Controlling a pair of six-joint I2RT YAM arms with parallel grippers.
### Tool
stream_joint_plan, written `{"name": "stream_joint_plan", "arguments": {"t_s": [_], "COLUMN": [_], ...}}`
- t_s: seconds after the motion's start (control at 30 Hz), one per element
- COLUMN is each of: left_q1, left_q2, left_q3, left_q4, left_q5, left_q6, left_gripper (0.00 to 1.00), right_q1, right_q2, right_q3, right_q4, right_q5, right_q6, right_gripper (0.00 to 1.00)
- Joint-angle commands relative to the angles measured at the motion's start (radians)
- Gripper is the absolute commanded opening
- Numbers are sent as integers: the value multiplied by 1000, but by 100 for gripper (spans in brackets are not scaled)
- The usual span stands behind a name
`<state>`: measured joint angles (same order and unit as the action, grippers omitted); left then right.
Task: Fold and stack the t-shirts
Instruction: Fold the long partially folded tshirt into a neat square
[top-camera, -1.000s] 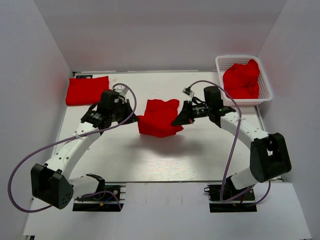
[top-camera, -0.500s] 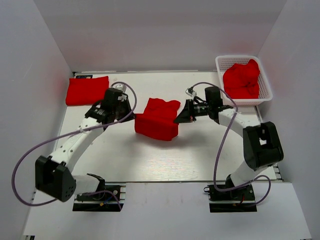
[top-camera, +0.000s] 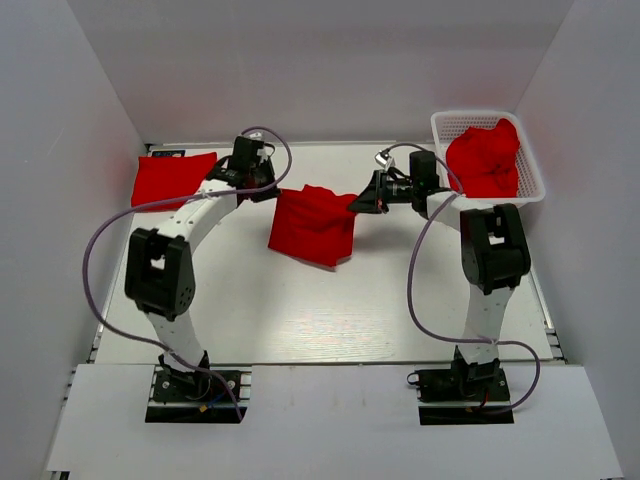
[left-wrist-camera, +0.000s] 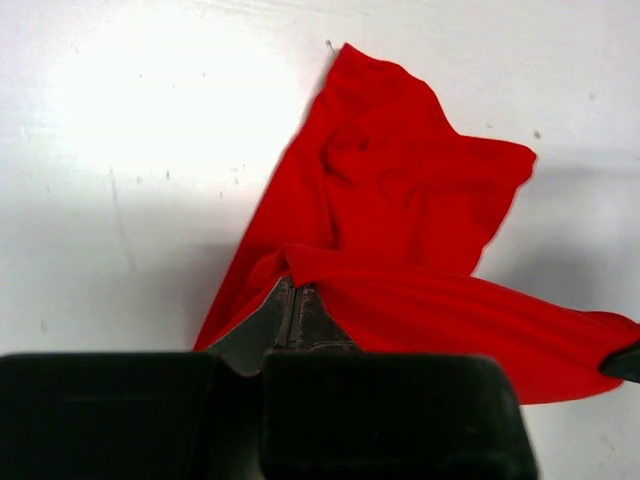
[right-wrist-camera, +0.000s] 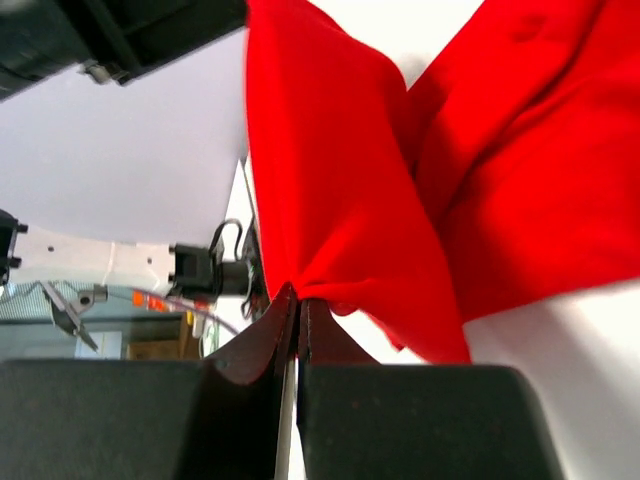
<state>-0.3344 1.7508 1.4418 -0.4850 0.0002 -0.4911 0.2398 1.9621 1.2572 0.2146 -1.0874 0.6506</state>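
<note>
Over white table (top-camera: 300, 320), holds soft, limp, likely light t-shirt (top-camera: 310, 228) by top corners, left gripper (top-camera: 272, 191) and right gripper (top-camera: 356, 206) clamped on it, cloth sagging between jaws.

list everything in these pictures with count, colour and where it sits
held red soft-fabric t-shirt: 1, red, mid-table, strung between both end effectors
folded red fabric t-shirt: 1, red, far left of the table
crumpled red fabric: count unclear, red, inside the basket
white plastic mesh basket: 1, white, far right corner
white table: 1, white, under everything
left end effector: 1, black, shut on the held shirt's left edge
right end effector: 1, black, shut on its right edge
</note>
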Motion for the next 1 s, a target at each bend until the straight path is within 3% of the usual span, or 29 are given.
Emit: {"name": "stream_joint_plan", "arguments": {"t_s": [0.0, 0.2, 0.27, 0.3, 0.33, 0.37, 0.4, 0.43, 0.47, 0.57, 0.63, 0.73, 0.97], "left_q1": [43, 86, 86, 96, 106, 106, 115, 124, 124, 133, 133, 133, 113], "left_q2": [71, 292, 350, 380, 430, 455, 475, 492, 506, 504, 457, 386, 354], "left_q3": [83, 224, 301, 328, 359, 430, 466, 539, 567, 583, 505, 387, 312], "left_q4": [46, 137, 158, 158, 158, 146, 134, 114, 94, 66, 78, 118, 72], "left_q5": [-8, 112, 156, 171, 172, 172, 181, 190, 199, 268, 279, 307, 282], "left_q6": [49, 82, 82, 94, 94, 94, 103, 103, 112, 157, 169, 216, 322], "left_gripper": [0, 0, 4, 15, 20, 25, 61, 87, 100, 100, 100, 100, 100], "right_q1": [-33, -57, -65, -66, -76, -82, -83, -85, -85, -79, -70, -54, 7], "right_q2": [64, 210, 299, 325, 386, 458, 513, 529, 537, 435, 342, 230, 109], "right_q3": [80, 227, 270, 369, 427, 492, 709, 766, 807, 837, 728, 601, 404], "right_q4": [87, 180, 178, 178, 177, 58, 5, -98, -194, -363, -425, -517, -610], "right_q5": [-42, -25, -16, 18, 30, 40, 26, 32, 76, 242, 404, 522, 534], "right_q6": [46, 72, 61, 49, 47, 38, 8, -34, -61, -216, -317, -382, -489], "right_gripper": [0, 0, 21, 32, 41, 90, 90, 90, 90, 90, 90, 90, 90]}}
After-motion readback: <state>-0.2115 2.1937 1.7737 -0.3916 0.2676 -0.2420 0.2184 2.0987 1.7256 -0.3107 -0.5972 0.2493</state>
